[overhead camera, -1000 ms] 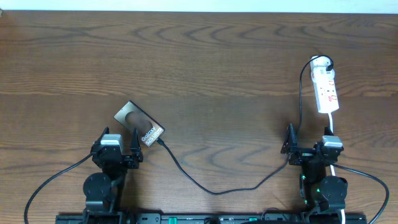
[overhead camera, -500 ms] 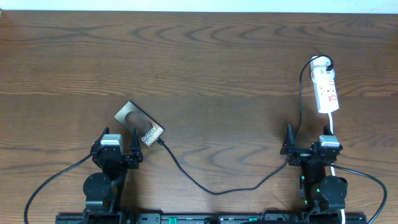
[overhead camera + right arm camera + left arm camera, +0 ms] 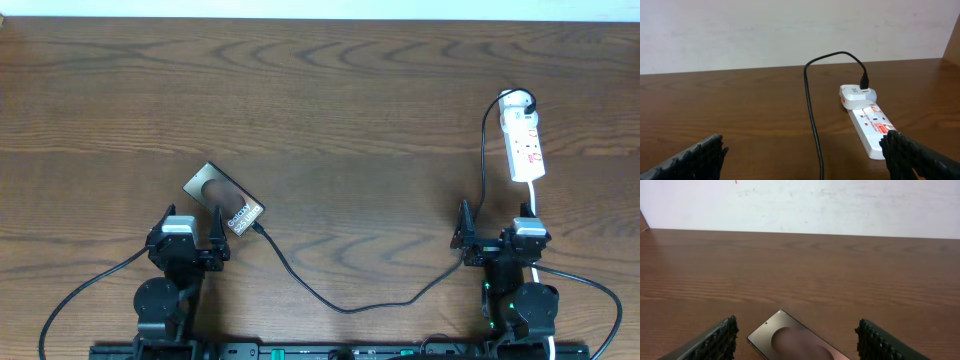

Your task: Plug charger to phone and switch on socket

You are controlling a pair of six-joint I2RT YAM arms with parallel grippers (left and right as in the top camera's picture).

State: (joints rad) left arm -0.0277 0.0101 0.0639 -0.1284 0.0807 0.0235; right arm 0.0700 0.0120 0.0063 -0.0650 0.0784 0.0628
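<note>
1. The left gripper (image 3: 190, 228), its ribbed black pads spread wide and empty, sat just below the flat, glossy phone (image 3: 224, 199) at lower left.
2. The thin black charger (image 3: 330, 303) curved from the phone's end to the white oblong socket (image 3: 524, 145) at upper right.
3. The right gripper (image 3: 495, 228) gaped wide, holding nothing.

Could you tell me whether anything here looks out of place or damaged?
Nothing looks damaged or spilled. The phone lies diagonally, and the charger cable trails loosely across the table from the power strip to it.

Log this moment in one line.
left gripper: open, empty | right gripper: open, empty | charger: tip at phone | socket: untouched
</note>
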